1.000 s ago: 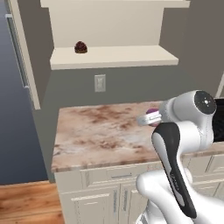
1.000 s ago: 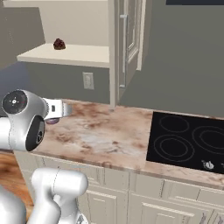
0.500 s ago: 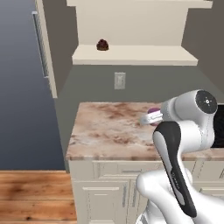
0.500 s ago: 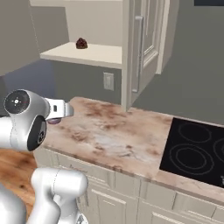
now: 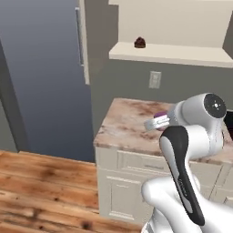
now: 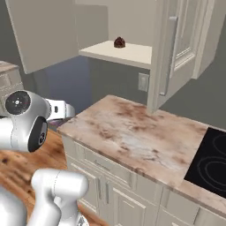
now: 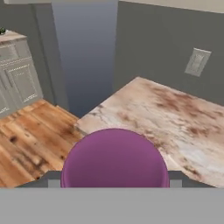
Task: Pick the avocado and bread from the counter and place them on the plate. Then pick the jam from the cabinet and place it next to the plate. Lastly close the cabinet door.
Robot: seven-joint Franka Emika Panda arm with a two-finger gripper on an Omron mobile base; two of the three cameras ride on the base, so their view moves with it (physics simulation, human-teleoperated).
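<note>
purple jam (image 7: 114,158) held in my pincer (image 7: 114,183), tabletop (image 7: 175,118) ahead; placing beside plate and closing cabinet door (image 6: 176,48) remain.

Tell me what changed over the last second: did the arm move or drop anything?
The base drove: the whole scene slid right in both base views, so the things themselves did not move. The pincer stays shut on the jam, arm pose unchanged. The dark lump remains on the cabinet shelf.
</note>
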